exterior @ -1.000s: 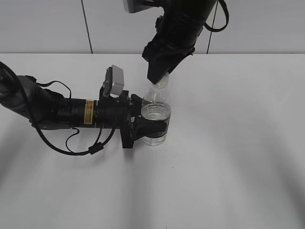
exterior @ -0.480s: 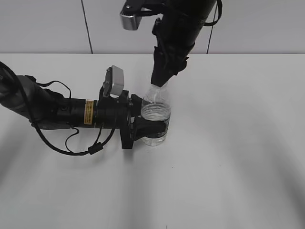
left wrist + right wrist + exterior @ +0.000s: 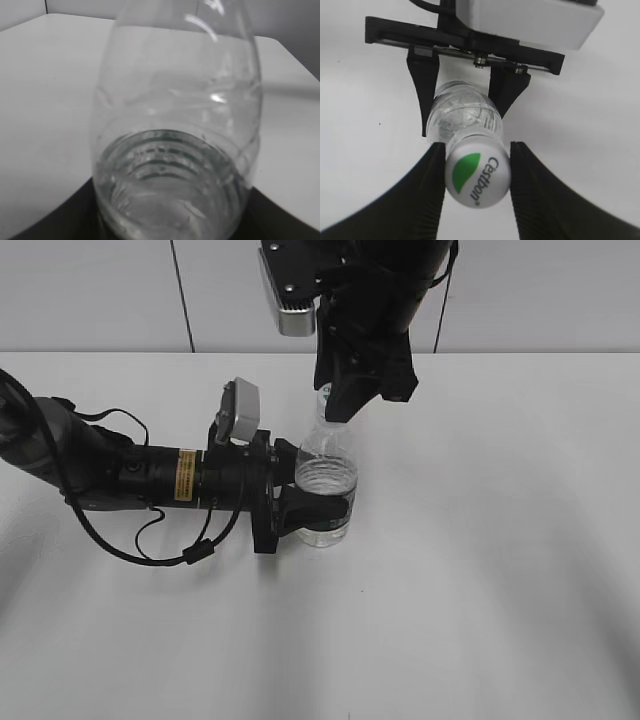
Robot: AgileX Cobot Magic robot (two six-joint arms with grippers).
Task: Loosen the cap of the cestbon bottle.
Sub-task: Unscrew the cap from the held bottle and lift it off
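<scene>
The cestbon bottle [image 3: 325, 475] stands upright on the white table, partly filled with water. My left gripper [image 3: 320, 515] comes in from the left and is shut on its lower body; in the left wrist view the bottle [image 3: 175, 125] fills the frame between the dark jaws [image 3: 170, 230]. My right gripper [image 3: 340, 400] reaches down from above. In the right wrist view its two fingers [image 3: 477, 150] press on both sides of the white cap [image 3: 477, 179] with the green leaf mark. The left gripper's fingers [image 3: 465, 107] show at the top of the view, clamped on the bottle.
The white table [image 3: 500, 540] stretches around the bottle with nothing else on it. A grey wall [image 3: 100, 290] rises behind the table's far edge. The left arm's cables [image 3: 150, 540] lie on the table at the left.
The right wrist has turned about the bottle's neck; its camera housing swung round while the fingers stayed at the cap. The left arm and bottle have stayed in place.
</scene>
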